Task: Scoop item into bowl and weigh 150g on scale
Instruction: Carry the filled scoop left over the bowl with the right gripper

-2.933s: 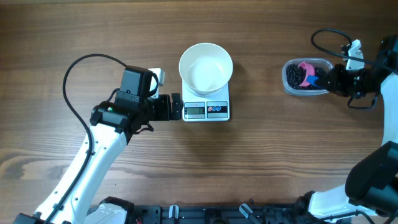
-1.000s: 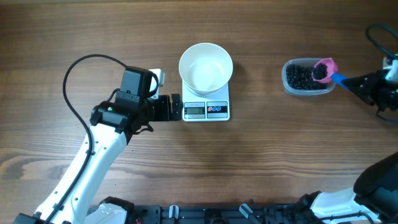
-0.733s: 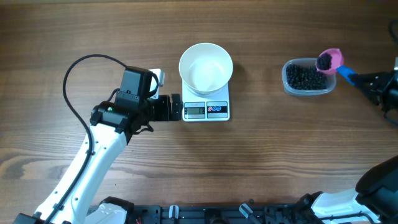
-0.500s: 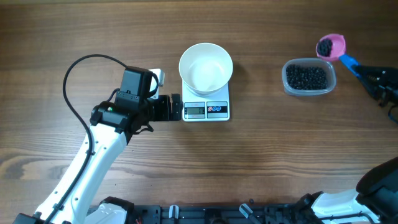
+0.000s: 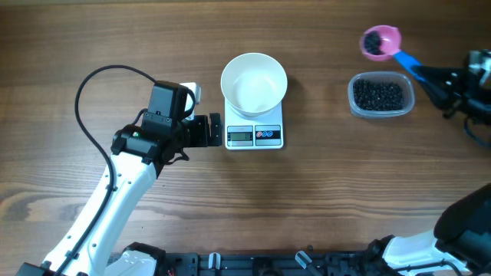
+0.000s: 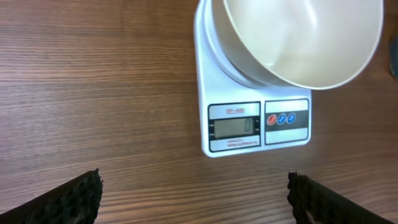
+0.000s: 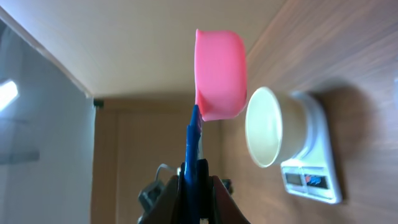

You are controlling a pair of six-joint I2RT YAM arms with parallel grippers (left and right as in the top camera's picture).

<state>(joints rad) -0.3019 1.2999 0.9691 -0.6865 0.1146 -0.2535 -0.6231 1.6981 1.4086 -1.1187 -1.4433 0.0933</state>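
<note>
The white bowl [image 5: 254, 82] stands empty on the white scale [image 5: 255, 135] at mid-table. My right gripper [image 5: 431, 77] is shut on the blue handle of a pink scoop [image 5: 380, 41]. The scoop carries a small load of black beans and hovers just beyond the far edge of the clear tub [image 5: 379, 94], which holds the rest of the item [image 5: 377, 93]. In the right wrist view the scoop [image 7: 221, 74] shows side-on above the gripper [image 7: 194, 186], with the bowl [image 7: 264, 127] and scale [image 7: 311, 177] beyond. My left gripper [image 5: 215, 131] is open, just left of the scale [image 6: 255, 124] with the bowl [image 6: 298, 37] on it.
The left arm's black cable [image 5: 92, 92] loops over the table's left side. Bare wooden tabletop [image 5: 322, 192] lies between the scale and the tub and along the front.
My right gripper has lifted the loaded scoop out of the tub and carried it toward the far edge and a little left. The left arm has not moved.
</note>
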